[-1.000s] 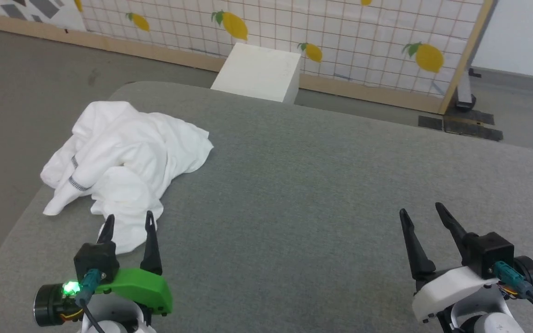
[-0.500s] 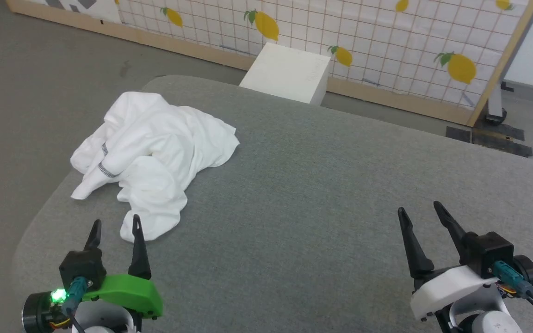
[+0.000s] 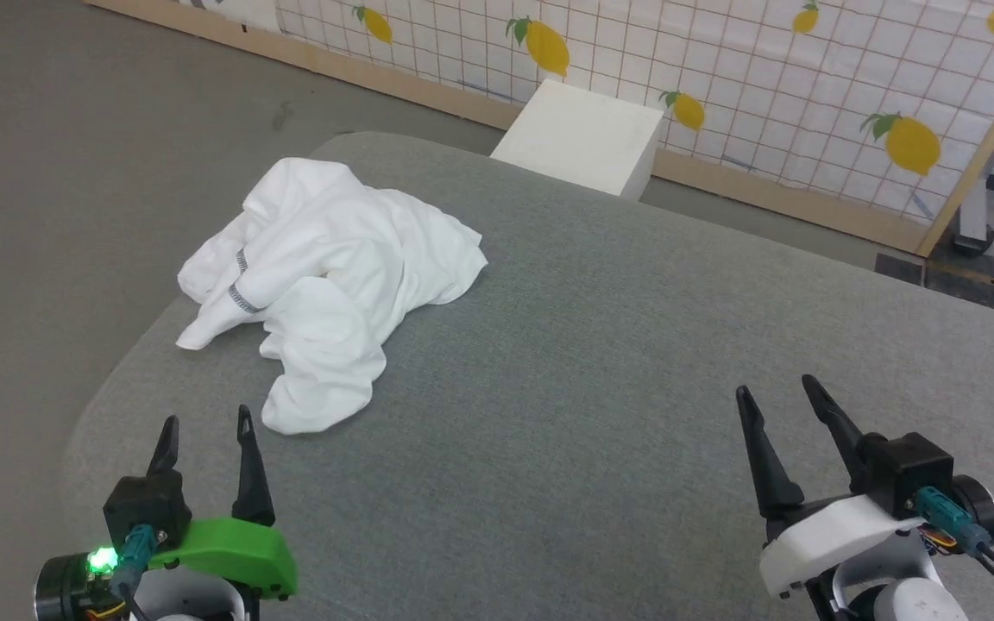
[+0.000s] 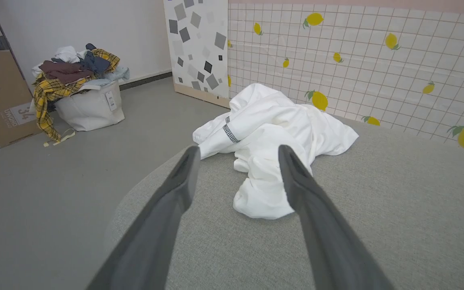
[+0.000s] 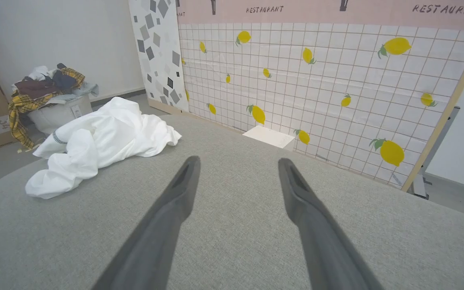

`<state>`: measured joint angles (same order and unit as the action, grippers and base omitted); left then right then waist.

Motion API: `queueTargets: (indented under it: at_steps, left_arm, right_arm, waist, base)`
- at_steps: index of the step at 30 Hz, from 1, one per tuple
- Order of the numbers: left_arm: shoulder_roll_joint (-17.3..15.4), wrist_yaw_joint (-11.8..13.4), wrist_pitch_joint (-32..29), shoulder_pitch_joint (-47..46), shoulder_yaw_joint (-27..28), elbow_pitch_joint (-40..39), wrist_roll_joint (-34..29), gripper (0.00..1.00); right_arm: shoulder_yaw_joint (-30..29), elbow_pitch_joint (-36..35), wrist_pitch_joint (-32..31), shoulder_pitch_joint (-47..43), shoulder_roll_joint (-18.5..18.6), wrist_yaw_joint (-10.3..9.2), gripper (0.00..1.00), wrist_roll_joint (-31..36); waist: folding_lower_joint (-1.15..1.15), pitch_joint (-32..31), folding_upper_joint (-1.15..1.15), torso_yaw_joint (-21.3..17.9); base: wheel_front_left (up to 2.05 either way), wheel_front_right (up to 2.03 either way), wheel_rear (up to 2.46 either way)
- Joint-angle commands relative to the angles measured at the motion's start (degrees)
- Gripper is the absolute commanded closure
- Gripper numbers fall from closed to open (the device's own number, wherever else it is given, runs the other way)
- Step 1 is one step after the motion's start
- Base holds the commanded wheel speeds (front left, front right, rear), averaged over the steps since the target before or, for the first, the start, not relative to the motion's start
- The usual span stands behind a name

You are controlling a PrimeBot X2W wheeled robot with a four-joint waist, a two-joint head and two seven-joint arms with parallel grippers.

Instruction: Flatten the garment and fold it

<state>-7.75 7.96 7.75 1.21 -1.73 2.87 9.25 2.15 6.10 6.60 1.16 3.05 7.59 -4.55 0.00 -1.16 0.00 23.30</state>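
The garment [image 3: 333, 276] is a crumpled white heap with dark zigzag stitching on a cuff, lying near the left rounded corner of the grey table [image 3: 600, 362]. It also appears in the left wrist view as the garment [image 4: 272, 133] and in the right wrist view as the garment [image 5: 99, 145]. My left gripper [image 3: 206, 421] is open at the lower left, just short of the heap's near end, touching nothing. The left gripper [image 4: 236, 150] frames the heap between its fingers. My right gripper [image 3: 775, 386] stands open at the lower right, far from the cloth, and the right gripper [image 5: 236, 160] is empty.
A rigid white box [image 3: 583, 138] stands on the floor behind the table, against a lemon-patterned tiled screen [image 3: 764, 78]. A bin heaped with clothes [image 4: 77, 86] sits on the floor to the left. The table's left edge [image 3: 109, 388] curves close to my left gripper.
The head camera has swung left, so the whole scene sits further right in the picture. The left gripper now stands a little nearer than the heap's end rather than overlapping it. The garment lies unchanged.
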Motion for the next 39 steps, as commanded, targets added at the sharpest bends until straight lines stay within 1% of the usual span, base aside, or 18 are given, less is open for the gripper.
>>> queueTargets:
  at_steps: [1, 11, 12, 27, 39]
  left_arm:
    - [-0.6, 0.7, 0.4, 1.0, -0.2, -0.3, 0.7, 0.00]
    - [-1.2, 2.2, 0.6, 1.5, -1.0, -0.9, 1.8, 0.00]
    - [-1.5, 2.7, 1.0, 1.7, -1.2, -0.7, 2.4, 0.00]
    - [-1.9, 5.1, 1.9, 2.0, -2.9, -0.7, 4.0, 0.00]
    - [-3.0, 6.0, 3.6, 1.8, -3.4, 0.7, 6.2, 0.00]
  right_arm:
    - [0.2, 0.4, 0.6, 1.0, -0.1, -0.06, 0.00, -0.6]
    - [0.3, 1.0, 1.5, 1.5, -0.1, -0.07, 0.00, -0.9]
    - [0.4, 1.3, 1.7, 1.8, -0.1, -0.08, 0.00, -1.0]
    - [0.3, 1.5, 2.4, 2.9, -0.2, -0.09, 0.00, -1.1]
    - [0.5, 1.9, 3.3, 3.3, -0.2, -0.10, 0.00, -1.7]
  waist:
    - [0.00, -0.1, 0.00, 0.7]
    - [0.00, -0.2, 0.00, 3.1]
    - [0.00, -0.1, 0.00, 4.1]
    - [0.00, 0.2, 0.00, 7.1]
    - [0.00, 0.6, 0.00, 9.9]
  base:
    - [0.00, 0.00, 0.00]
    - [0.00, 0.00, 0.00]
    - [0.00, 0.00, 0.00]
    - [0.00, 0.00, 0.00]
    - [0.00, 0.00, 0.00]
